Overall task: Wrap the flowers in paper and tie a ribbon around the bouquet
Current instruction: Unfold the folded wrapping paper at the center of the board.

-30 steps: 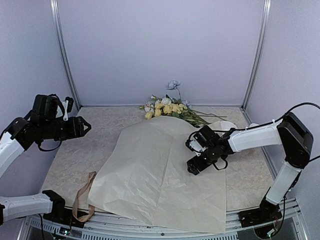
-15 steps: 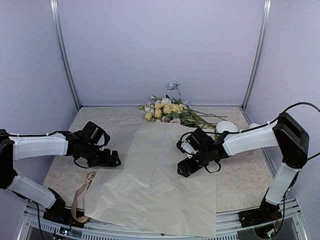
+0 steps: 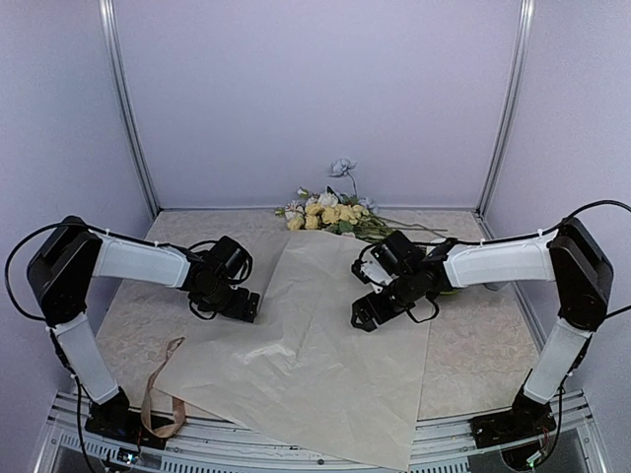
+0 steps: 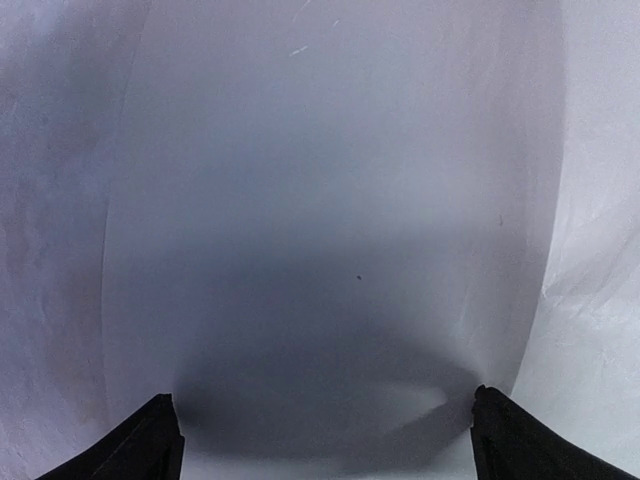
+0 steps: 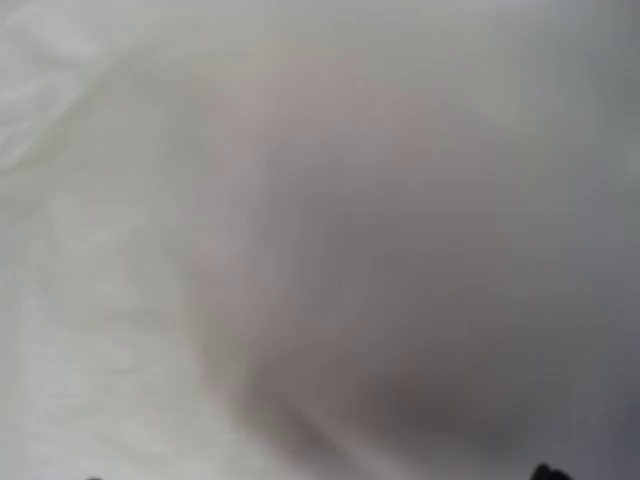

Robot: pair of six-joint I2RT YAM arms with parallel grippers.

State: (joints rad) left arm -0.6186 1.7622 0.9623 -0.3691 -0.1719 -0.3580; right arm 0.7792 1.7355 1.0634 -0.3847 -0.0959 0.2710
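The paper [image 3: 315, 365] lies flat across the table's middle, its near corner hanging over the front edge. The flowers [image 3: 327, 211] lie at the back, just beyond the sheet's far corner. The ribbon [image 3: 163, 382] is looped near the front left, beside the sheet. My left gripper [image 3: 248, 305] sits low at the sheet's left edge, open; in the left wrist view its fingertips [image 4: 150, 445] stand far apart over bare paper [image 4: 330, 200]. My right gripper [image 3: 361, 319] hovers close above the sheet's right half, open, and its view shows only blurred paper [image 5: 300, 250].
The marbled tabletop [image 3: 138, 305] is walled at the back and sides, with metal posts [image 3: 128, 118] in the back corners. One pale blue bloom [image 3: 342, 166] stands up against the back wall. Both arm bases sit at the front edge.
My left arm swung in from the far left and came down at the paper's left edge, its jaws widening. The sheet slid and turned leftward. My right gripper shifted slightly left.
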